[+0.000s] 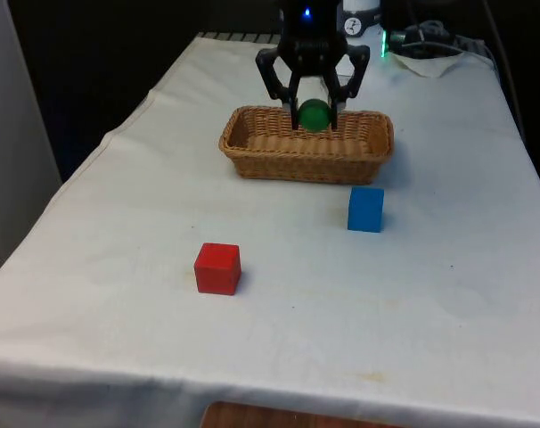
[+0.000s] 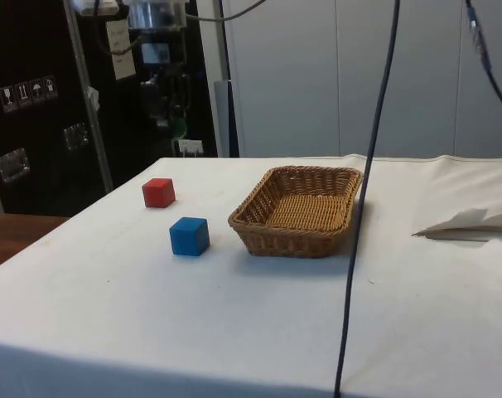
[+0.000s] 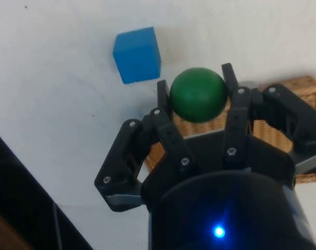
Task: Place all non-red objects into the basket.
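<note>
My gripper (image 1: 315, 120) is shut on a green ball (image 1: 314, 115), and it hangs well above the table. In the wrist view the ball (image 3: 197, 95) sits between both fingertips of the gripper (image 3: 196, 82), over the edge of the wicker basket (image 3: 299, 88). The blue cube (image 3: 137, 54) lies on the cloth just beyond. The basket (image 1: 306, 165) (image 2: 292, 240) holds nothing. The blue cube (image 1: 365, 209) (image 2: 189, 236) stands close to the basket on the front view's right. A red cube (image 1: 217, 268) (image 2: 158, 192) rests farther out on the cloth.
A crumpled white sheet (image 1: 430, 62) (image 2: 475, 224) lies near the table's far corner behind the basket. A dark cable (image 2: 363, 207) hangs down in the side view's foreground. White cloth spreads around the cubes to the table's edges.
</note>
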Tool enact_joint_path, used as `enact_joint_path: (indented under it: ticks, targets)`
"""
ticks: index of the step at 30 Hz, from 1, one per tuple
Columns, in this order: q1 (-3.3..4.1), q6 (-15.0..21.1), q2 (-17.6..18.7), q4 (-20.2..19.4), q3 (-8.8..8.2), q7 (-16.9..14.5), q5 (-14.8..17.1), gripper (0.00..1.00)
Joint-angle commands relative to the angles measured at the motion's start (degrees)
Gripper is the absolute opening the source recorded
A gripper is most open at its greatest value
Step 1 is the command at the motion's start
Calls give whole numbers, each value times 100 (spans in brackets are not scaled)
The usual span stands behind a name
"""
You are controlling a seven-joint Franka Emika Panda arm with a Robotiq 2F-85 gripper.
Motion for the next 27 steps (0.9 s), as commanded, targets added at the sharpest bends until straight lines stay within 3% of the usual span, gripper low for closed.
enact_joint_path:
  ticks: [1, 6, 7, 8, 14, 16, 17, 24, 25, 27]
  targets:
    - [46, 80, -155, -183, -46, 29, -92, 0]
    - [40, 74, -430, -453, -52, 34, -229, 0]
    - [0, 0, -344, -338, -6, 0, -155, 0]
    - [40, 80, -539, -561, -52, 40, -286, 0]
    - [34, 120, -900, -957, -57, 52, -487, 0]
    - [0, 40, -785, -819, -23, 6, -384, 0]
    - [29, 132, -1003, -1071, -63, 63, -550, 0]
    - [23, 172, -1404, -1524, -74, 92, -791, 0]
    - [0, 74, -1318, -1415, -52, 29, -688, 0]
    - [23, 178, -1495, -1627, -74, 97, -842, 0]
